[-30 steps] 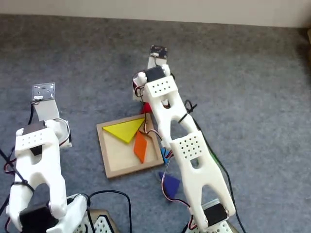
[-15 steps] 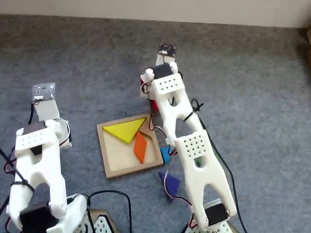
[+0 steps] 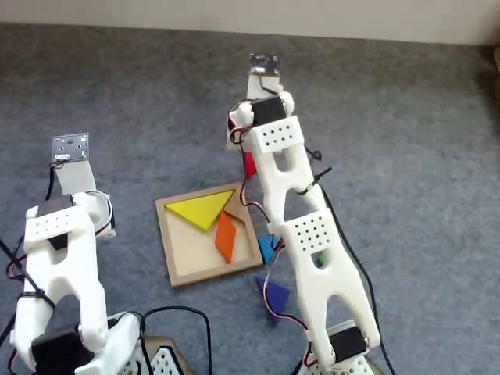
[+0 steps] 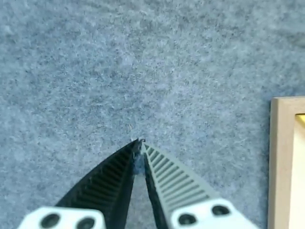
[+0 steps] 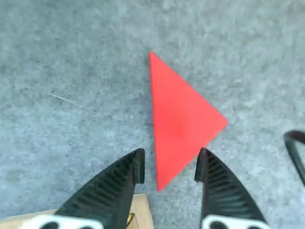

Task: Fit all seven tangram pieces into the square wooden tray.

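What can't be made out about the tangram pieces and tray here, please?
Red triangle, high view: mostly hidden under the right arm.
Green piece, high view: a speck through the arm's hole.
Light-blue piece, high view: partly under the arm.
Wooden tray, left wrist view: cut off by the edge.

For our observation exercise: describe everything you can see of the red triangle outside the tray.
The red triangle is a flat, plain, bright red piece with sharp corners. It lies flat on the grey carpet, outside the wooden tray, just past its corner. The open right pincer straddles the triangle's nearest corner; I cannot tell whether it touches it.
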Motion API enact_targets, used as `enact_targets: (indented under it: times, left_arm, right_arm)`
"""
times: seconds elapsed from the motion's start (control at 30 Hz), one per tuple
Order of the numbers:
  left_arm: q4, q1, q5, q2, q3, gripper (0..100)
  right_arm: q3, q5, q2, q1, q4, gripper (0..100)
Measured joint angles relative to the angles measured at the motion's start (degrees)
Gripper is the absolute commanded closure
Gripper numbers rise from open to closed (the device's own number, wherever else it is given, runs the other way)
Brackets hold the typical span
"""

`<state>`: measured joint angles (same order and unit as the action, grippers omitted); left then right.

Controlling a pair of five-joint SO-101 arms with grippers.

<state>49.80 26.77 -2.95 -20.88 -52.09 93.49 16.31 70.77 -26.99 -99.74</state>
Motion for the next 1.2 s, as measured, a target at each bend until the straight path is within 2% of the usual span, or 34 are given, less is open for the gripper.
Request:
enact_targets:
  times: [0.17,0.33,0.4,0.87,1.03,1.2]
  left_arm:
    - [0.0,0.0,0.0,0.0,0.0,99]
    - [0.0,0.0,0.0,0.0,0.0,99]
    - [0.0,0.0,0.0,0.0,0.0,99]
    - [0.0,0.0,0.0,0.0,0.0,99]
    - [0.0,0.0,0.0,0.0,0.0,99]
    - [0.0,0.0,0.0,0.0,0.0,99]
  right_arm:
    - [0.1,-1.2,0.9,-0.1,0.3,78.6]
    - [0.2,-1.4,5.0,-0.1,2.1,56.5]
    - [0.2,-1.4,6.0,-0.1,2.3,51.9]
    - [0.8,-1.8,10.6,-0.2,7.5,52.3]
    - [1.3,-2.1,10.9,-0.5,7.5,63.8]
    - [1.3,-6.8,10.9,-0.5,7.5,73.1]
